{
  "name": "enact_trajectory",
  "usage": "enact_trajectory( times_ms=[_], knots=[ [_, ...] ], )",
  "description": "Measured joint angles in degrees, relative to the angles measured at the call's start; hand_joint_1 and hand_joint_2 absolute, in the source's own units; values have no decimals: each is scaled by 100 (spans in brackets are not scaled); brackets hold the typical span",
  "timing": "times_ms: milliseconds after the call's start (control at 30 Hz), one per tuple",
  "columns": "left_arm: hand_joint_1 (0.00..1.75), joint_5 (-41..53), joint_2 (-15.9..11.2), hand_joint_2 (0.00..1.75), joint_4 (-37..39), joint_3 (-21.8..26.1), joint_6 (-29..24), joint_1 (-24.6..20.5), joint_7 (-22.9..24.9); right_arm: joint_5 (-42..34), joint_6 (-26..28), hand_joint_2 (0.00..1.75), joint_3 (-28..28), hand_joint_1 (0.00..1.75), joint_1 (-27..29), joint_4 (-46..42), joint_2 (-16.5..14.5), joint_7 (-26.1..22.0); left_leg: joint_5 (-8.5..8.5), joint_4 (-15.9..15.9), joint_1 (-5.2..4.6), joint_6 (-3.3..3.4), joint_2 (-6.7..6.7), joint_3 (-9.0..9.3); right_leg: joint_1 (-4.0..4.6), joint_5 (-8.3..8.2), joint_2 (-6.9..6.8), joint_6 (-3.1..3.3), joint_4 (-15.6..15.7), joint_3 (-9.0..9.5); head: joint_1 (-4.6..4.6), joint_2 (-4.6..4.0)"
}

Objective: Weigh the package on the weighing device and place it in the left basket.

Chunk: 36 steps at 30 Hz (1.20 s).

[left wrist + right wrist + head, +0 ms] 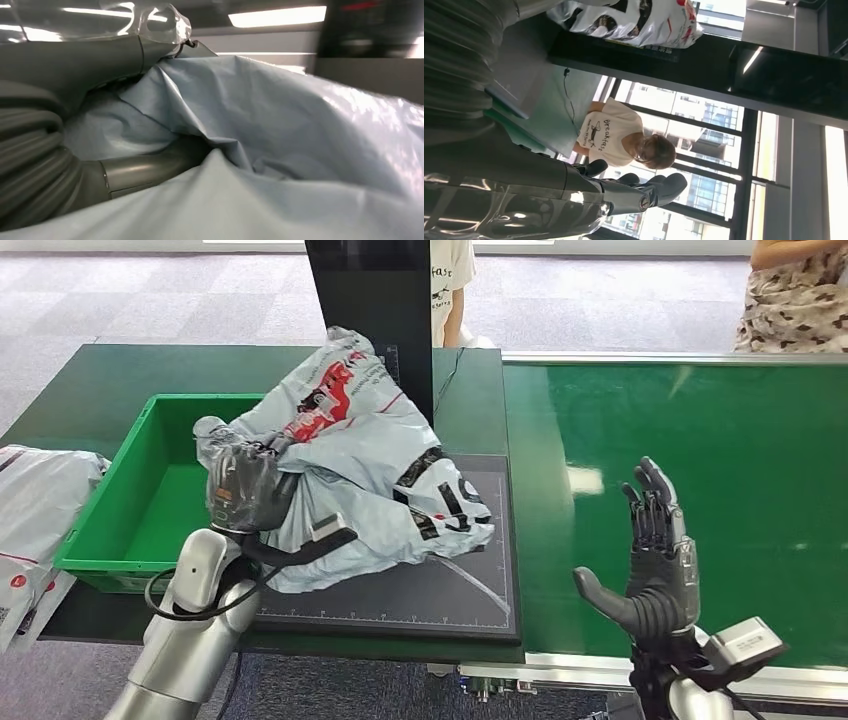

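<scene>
A crumpled light-grey plastic package (pixel 370 455) with red and black print is held in the air above the black weighing plate (pixel 470 590), its left part lifted over the rim of the green basket (pixel 120 530). My left hand (pixel 245 488) grips the package's left end; up close the grey film (pixel 280 130) is bunched between my thumb and fingers (pixel 145 167). Over the green conveyor belt (pixel 700 460) my right hand (pixel 655 560) stands upright with its fingers spread and nothing in it. The right wrist view shows those fingers (pixel 644 192) apart and the package (pixel 634 20) in the air in front of the post.
A black post (pixel 375 310) rises behind the plate. More grey parcels (pixel 35 520) lie left of the basket. One person in a white shirt (pixel 450 285) stands behind the post, another (pixel 795 295) at the far right. The table's front edge is near my arms.
</scene>
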<state>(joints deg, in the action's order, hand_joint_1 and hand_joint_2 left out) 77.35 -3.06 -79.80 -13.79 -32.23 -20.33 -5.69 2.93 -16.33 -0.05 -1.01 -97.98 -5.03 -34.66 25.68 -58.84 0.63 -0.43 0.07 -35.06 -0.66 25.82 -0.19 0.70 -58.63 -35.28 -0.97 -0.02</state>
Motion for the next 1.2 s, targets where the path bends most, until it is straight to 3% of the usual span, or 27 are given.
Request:
enact_trajectory(
  times_ms=[267, 500, 733, 933, 967, 1067, 1100, 1200],
  knots=[
    [175, 284, -365, 175, 769, 1444, -232, -706, 697, 107, -47, 175, 1, 0, -8, -9, -34, 55, -6, 0, 4, -4, 1, -1, 11, -4, 1, 6, -3, -1, 0, 0],
    [175, 1025, -722, 175, 1751, 2148, -113, -1246, 1416, 175, -116, 175, 37, 0, -149, 40, -78, 123, -6, 0, 4, -5, 1, -1, 11, -4, 2, 6, -3, -1, 0, 0],
    [175, 1251, -935, 175, 2842, 2118, 643, -1609, 2007, 227, -114, 175, 61, 0, -264, 86, -83, 168, -6, -1, 3, -5, -1, -2, 11, -4, -1, 6, 0, -2, -1, 0],
    [175, 1260, -945, 175, 3609, 1523, 1352, -1747, 2452, 235, -144, 175, 60, 0, -266, 108, -110, 172, -6, -1, 1, -4, -2, -3, 9, -4, 0, 5, 1, -2, -1, 0],
    [162, 1262, -945, 175, 3709, 1406, 1458, -1762, 2509, 238, -150, 175, 60, 0, -267, 120, -113, 168, -5, -1, 1, -4, -2, -3, 9, -4, 0, 5, 1, -2, -1, 0],
    [31, 1263, -947, 175, 3951, 1139, 1630, -1823, 2603, 245, -156, 175, 60, 0, -271, 162, -113, 151, -6, -1, 1, -4, -2, -3, 9, -4, -2, 5, 1, -1, 0, 0],
    [0, 1263, -946, 175, 4010, 1075, 1643, -1844, 2613, 248, -155, 175, 60, 0, -271, 175, -113, 141, -6, -1, 2, -4, -3, -3, 9, -4, -3, 5, 1, -1, -1, 0],
    [0, 1260, -943, 175, 4126, 967, 1621, -1891, 2600, 251, -137, 175, 60, 0, -270, 199, -113, 113, -7, -1, 2, -6, -3, -2, 9, -4, -4, 6, 0, -1, -1, 0]
  ],
)
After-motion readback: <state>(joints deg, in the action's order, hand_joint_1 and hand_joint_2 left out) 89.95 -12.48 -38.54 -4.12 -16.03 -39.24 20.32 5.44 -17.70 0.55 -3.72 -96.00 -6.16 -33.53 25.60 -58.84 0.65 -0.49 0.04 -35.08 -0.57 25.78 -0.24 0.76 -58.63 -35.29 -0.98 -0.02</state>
